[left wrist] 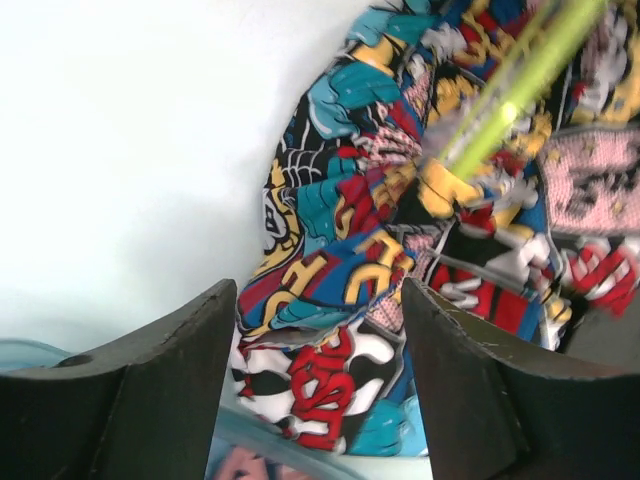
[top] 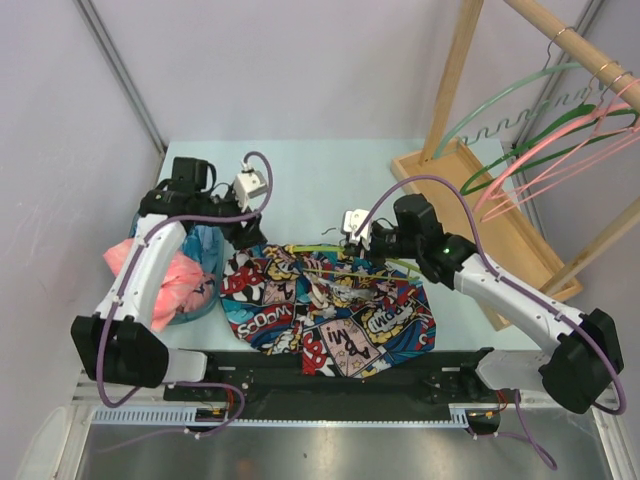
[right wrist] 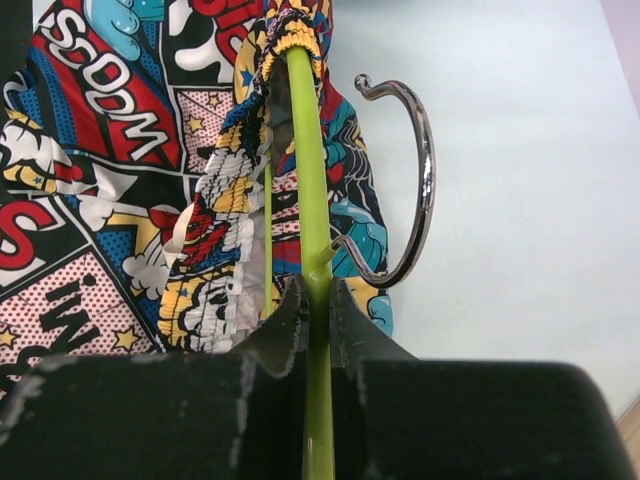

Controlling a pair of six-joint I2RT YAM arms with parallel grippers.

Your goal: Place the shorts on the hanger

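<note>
shorts [top: 330, 305] half threaded on hanger [right wrist: 310, 150]: my right gripper [right wrist: 318, 300] pinches its bar, left gripper [left wrist: 318, 300] gapes empty. i'd grab the waistband [right wrist: 283, 35], pull gently.

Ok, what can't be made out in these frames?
1. Right wrist: how far the hanger reaches into the shorts; fabric covers it.
2. Left wrist: hanger blurred, cut by the top edge.
3. Top: pink cloth partly under the left arm.

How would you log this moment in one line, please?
left claw: open, over shorts | right claw: shut on hanger | hanger: one arm inside shorts
</note>
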